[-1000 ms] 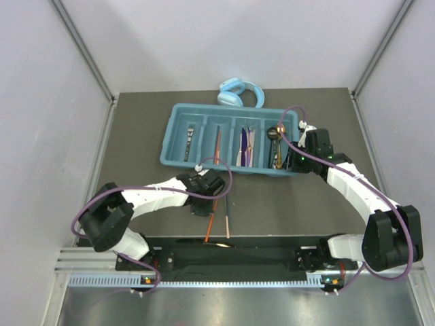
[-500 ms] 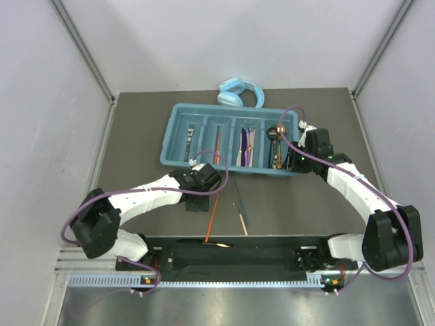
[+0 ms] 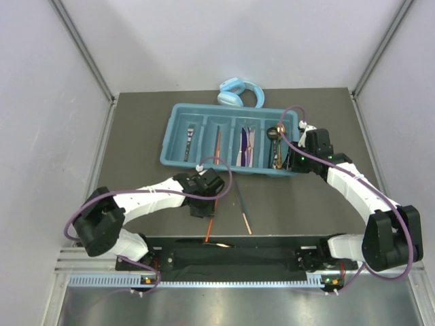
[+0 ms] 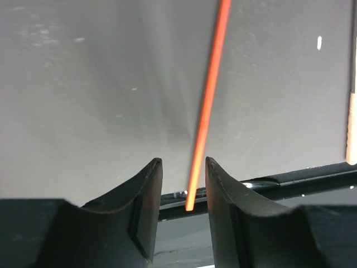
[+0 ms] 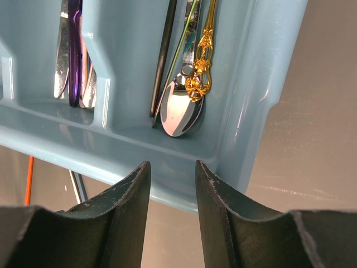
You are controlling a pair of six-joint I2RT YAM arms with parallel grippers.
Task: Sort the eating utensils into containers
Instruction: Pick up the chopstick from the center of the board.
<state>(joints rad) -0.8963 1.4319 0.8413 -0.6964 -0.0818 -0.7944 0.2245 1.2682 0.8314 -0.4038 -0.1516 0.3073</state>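
Observation:
The teal tray holds cutlery in its four long containers: a dark utensil, an orange chopstick, purple knives and spoons. On the table in front of it lies another orange chopstick. My left gripper is over its near half, and the chopstick runs between the open jaws of the gripper with a gap on each side. A dark slim utensil with a pale tip lies just to the right. My right gripper hangs open and empty over the tray's front right rim, near a silver spoon and a gold handle.
Light blue headphones lie behind the tray. The black base rail runs along the near edge, close to the chopstick's near end. Grey walls enclose the table on three sides.
My left gripper has opened from shut, and the orange chopstick now lies loose between its jaws. The dark utensil has shifted to the right. The right arm has not moved.

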